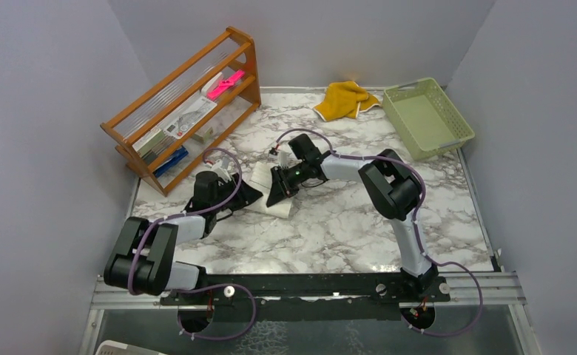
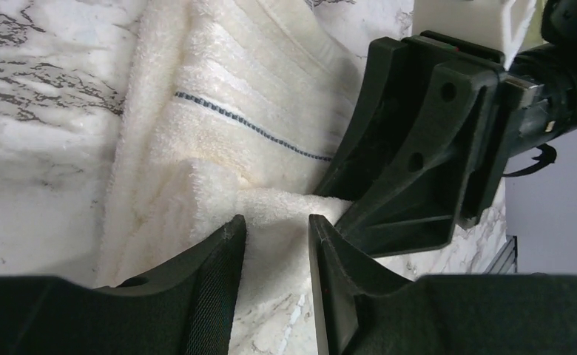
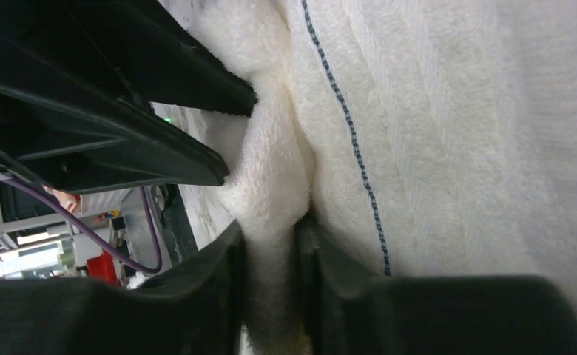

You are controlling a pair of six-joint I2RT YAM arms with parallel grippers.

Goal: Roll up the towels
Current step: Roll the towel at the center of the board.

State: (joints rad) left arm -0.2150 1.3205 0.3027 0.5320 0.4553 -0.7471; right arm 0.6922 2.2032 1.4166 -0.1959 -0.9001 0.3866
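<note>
Marble table [image 1: 345, 222], gray walls all round. Only the top view gives the layout: white towel [image 1: 279, 209] at table centre with both grippers down on it, left gripper [image 1: 247, 194] coming from the left, right gripper [image 1: 278, 191] from the right, tips nearly meeting.

The wrist views add the grip. Left cam: a raised ridge of white terry is between the part-open left fingers [image 2: 223, 259], and the right gripper's black jaws press into that ridge just beyond. Right cam: the fold is squeezed between the right fingers [image 3: 230, 259], and a thin blue stitch line [image 3: 345, 126] runs along the towel.

Yellow towel [image 1: 345, 100] lies bunched at the back edge, well apart, near a green basket [image 1: 427, 118]. Wooden rack [image 1: 186, 103] back left holds a pink item [image 1: 225, 83].

From above, the arms cover most of the white towel, so its outline is unclear. Other rack contents are too small to name.
</note>
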